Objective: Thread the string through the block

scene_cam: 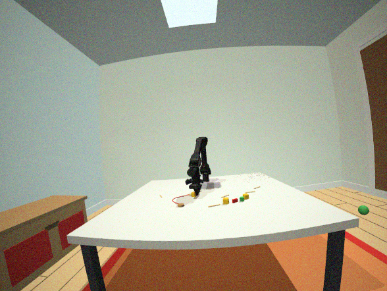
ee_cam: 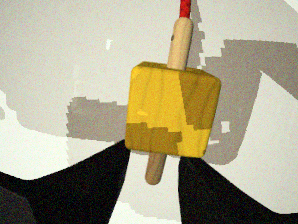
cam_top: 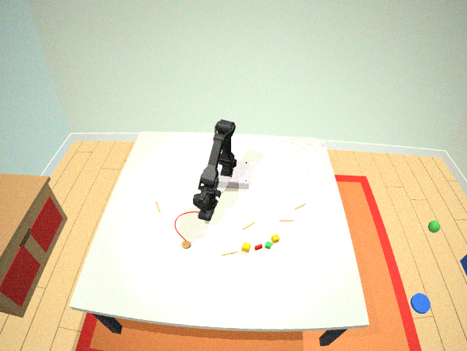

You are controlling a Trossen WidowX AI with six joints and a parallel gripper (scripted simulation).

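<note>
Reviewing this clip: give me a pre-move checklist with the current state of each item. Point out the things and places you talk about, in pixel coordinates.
- Stick [ee_cam: 180, 44] through the block [ee_cam: 167, 107]: ok, it shows on both sides.
- String [cam_top: 175, 222] [scene_cam: 174, 198] [ee_cam: 185, 7] through the block: not ok, it meets the stick before the block.
- Gripper [cam_top: 205, 217] [scene_cam: 197, 194] [ee_cam: 156, 152] open and ready: ok, fingers apart, stick tip between them in the wrist view.
- Grip on the tip: not ok, fingers not closed on it.
- Block flat on the table: cannot tell.
</note>
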